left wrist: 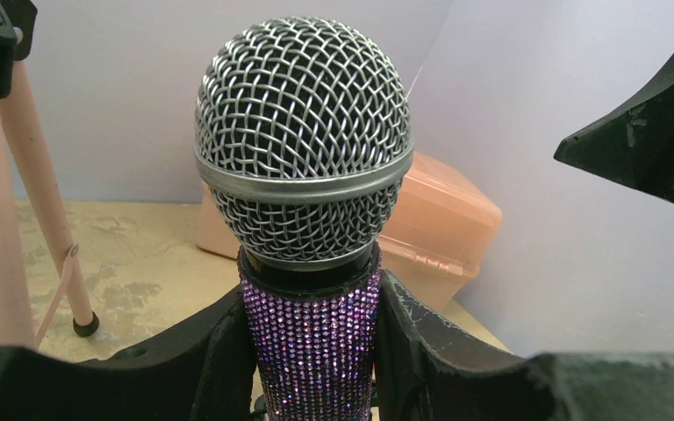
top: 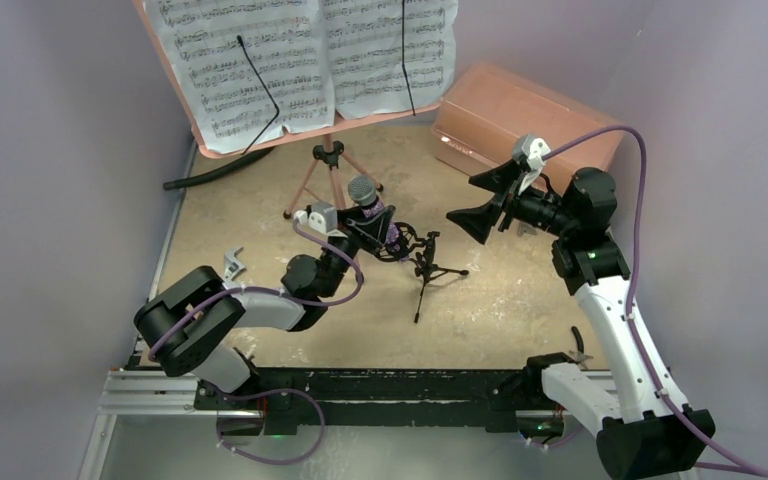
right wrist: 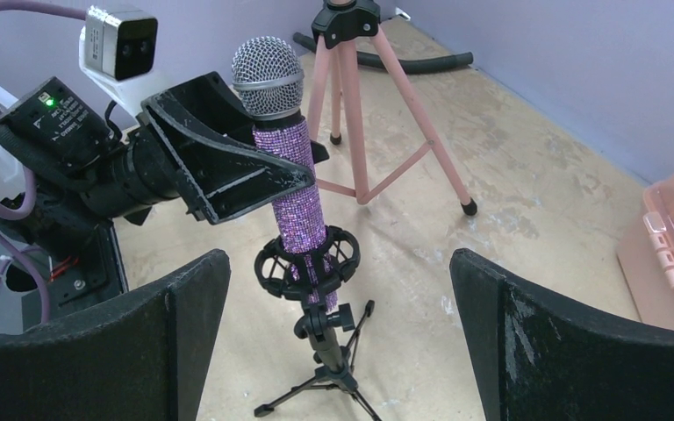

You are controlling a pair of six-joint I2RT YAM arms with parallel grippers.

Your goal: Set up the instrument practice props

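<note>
The left gripper (right wrist: 291,174), clamped on the purple glitter microphone (right wrist: 268,70) seated in the ring of the mic stand (right wrist: 320,340), likely needed only a release; the right gripper (top: 468,200) gaped empty.

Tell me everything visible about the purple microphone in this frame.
The microphone has a round silver wire-mesh head with a metal band, above a body covered in purple glitter stones. It stands nearly upright, its lower end passing through the ring mount of the small black tripod stand. The left pincer is shut on its upper body.
</note>
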